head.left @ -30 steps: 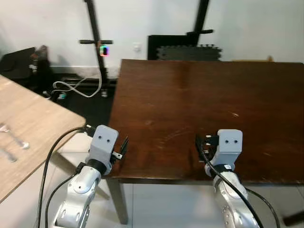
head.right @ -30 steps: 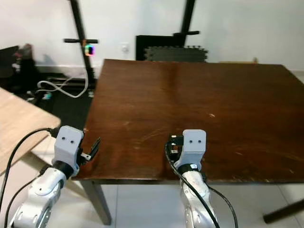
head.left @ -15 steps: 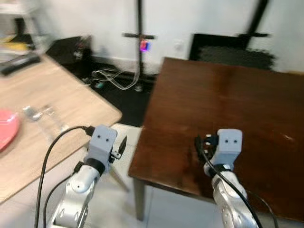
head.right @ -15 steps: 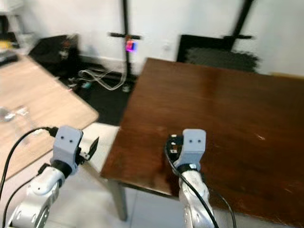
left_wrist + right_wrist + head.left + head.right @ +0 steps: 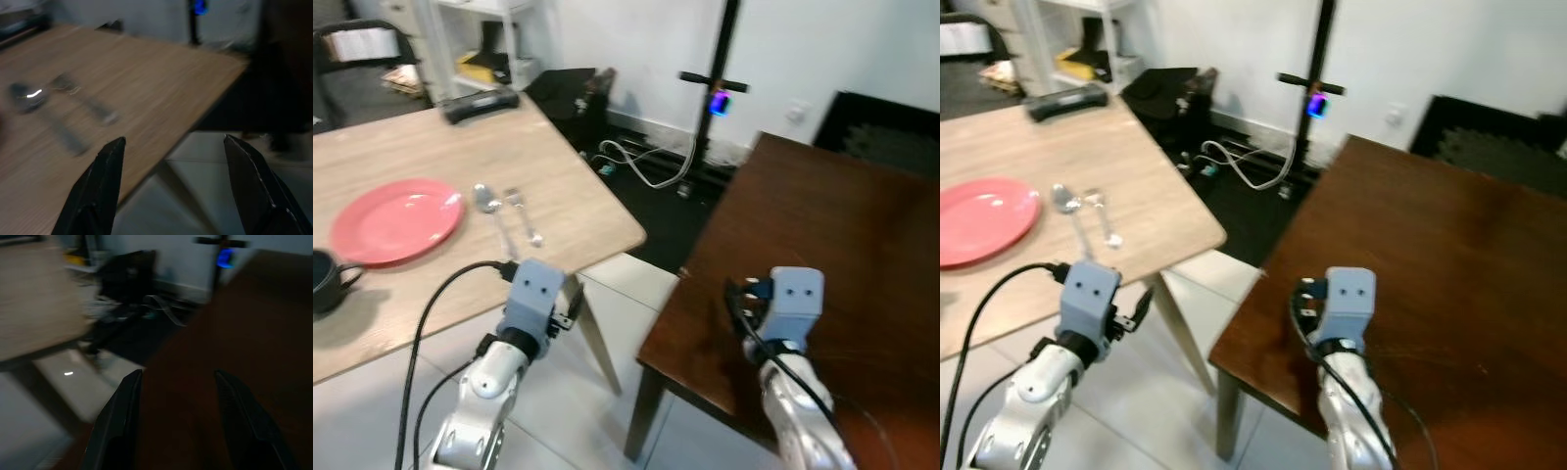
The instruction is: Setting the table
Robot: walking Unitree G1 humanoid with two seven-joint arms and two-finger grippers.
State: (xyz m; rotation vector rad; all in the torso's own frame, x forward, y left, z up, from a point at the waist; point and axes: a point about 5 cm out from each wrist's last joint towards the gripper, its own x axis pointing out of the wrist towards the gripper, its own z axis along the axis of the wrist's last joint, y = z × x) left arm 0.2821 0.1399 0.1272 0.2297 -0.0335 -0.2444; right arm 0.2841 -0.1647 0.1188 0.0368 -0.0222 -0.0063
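A spoon (image 5: 489, 209) and a fork (image 5: 523, 216), both thin shiny metal, lie side by side on a pale wooden table (image 5: 568, 181), their long axes running roughly from 11 o'clock to 5 o'clock in the head view, bowl and tines at the far end. Just beside them, at their 9 o'clock, sits a round, flat pink plate (image 5: 395, 220) with a smooth glossy face; a dark cup (image 5: 327, 281) stands near the plate at about 7 o'clock. From the left gripper (image 5: 567, 305) the cutlery lies up at about 11 o'clock — this arm is clearly the nearer one, hanging just off the table's near edge above a pale tiled floor (image 5: 607, 392). Its two black fingers stand well apart with nothing between them. The right gripper (image 5: 739, 299) hovers over the corner of a second table (image 5: 822, 235) — dark, polished brown wood — well apart from the cutlery; its fingers are also spread and hold nothing.
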